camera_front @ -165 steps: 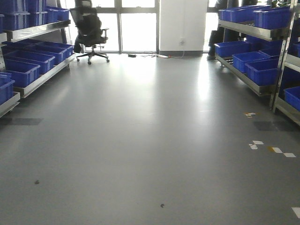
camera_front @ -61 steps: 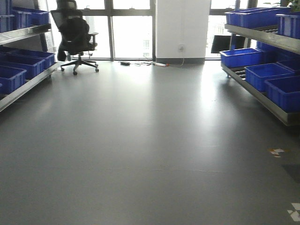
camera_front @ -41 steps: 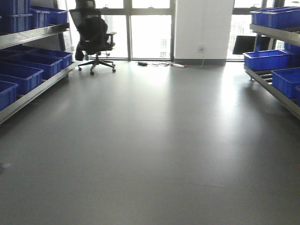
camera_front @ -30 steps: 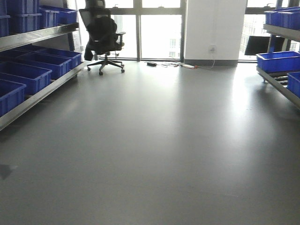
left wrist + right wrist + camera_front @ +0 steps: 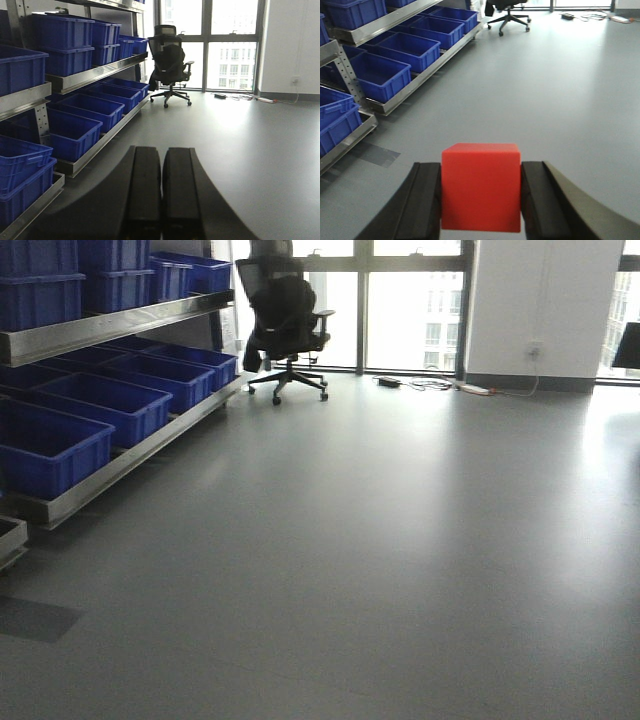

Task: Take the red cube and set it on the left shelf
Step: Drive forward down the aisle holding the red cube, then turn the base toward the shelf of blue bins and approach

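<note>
Front view: the shelf (image 5: pixel 110 325) runs along the left edge, steel rails on two tiers, both lined with blue crates (image 5: pixel 95 405). A black chair (image 5: pixel 285 315) stands at its far end by the windows, and bare grey floor (image 5: pixel 400 540) fills the rest. Neither arm shows here, nor does the cube.

Left wrist view: the left gripper (image 5: pixel 161 200) has its jaws pressed together with nothing between them. It points down the aisle, with the shelf on its left, and it plays no part in the carry.

Right wrist view: the right gripper (image 5: pixel 481 200) has its jaws clamped on the cube (image 5: pixel 480 185), one finger flat against each side face. The cube sits square and level in the grip, held above the floor. The shelf lies ahead and to the left, well apart from the cube.

The pick looks done, so the step in hand is the carry to the shelf, with the placing yet to come. The next move calls for bringing the base closer and square to the rack. The right arm must then reach left over a front rail. The tiers in view look full of crates, so the cube probably has to go into a crate or onto a bare stretch of rail. The jaws should part only once it rests there.
</note>
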